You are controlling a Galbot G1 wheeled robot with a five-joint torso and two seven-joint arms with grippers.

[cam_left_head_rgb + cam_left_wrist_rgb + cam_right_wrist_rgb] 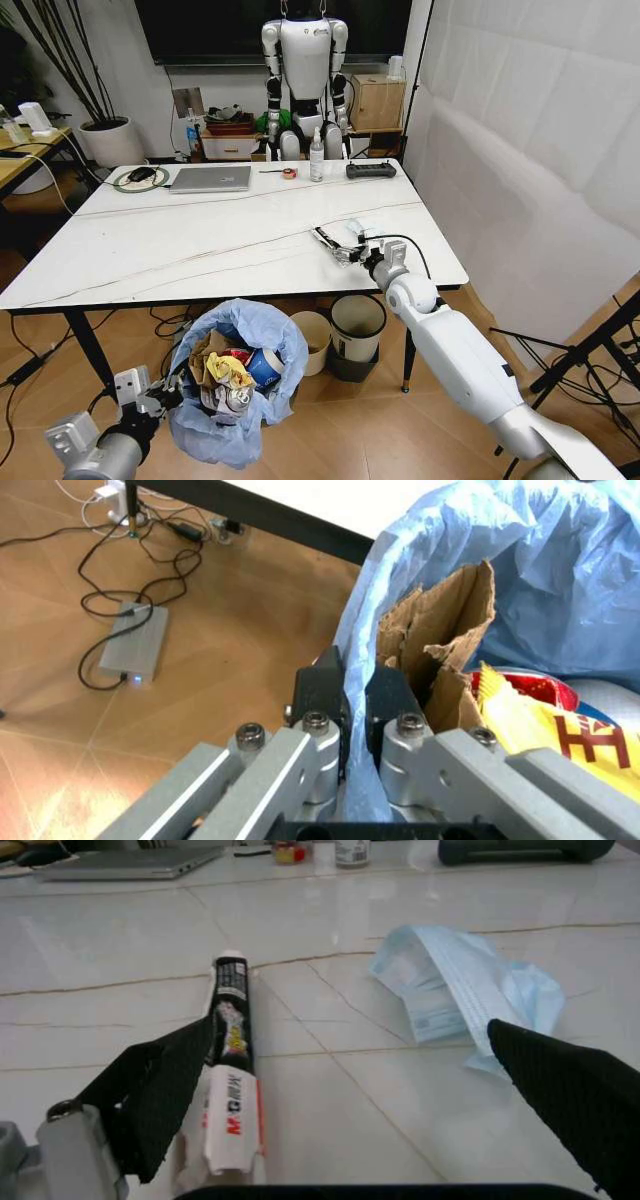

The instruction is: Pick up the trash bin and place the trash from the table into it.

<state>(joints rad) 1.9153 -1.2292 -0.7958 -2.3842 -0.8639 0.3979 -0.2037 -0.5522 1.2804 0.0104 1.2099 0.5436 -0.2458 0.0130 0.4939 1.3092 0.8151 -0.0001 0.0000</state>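
Left gripper (355,705) is clamped on the rim of the trash bin (240,385), held below the table (150,250) front edge. Right gripper (350,1102) is spread wide over the table, marker (232,1080) by one finger and mask (465,990) near the other. Best to centre on one item, then close low.

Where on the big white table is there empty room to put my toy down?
The table is bare across its wide middle and front left, between the laptop and the near edge. It is crowded front right, where the right gripper hovers over the mask and marker.
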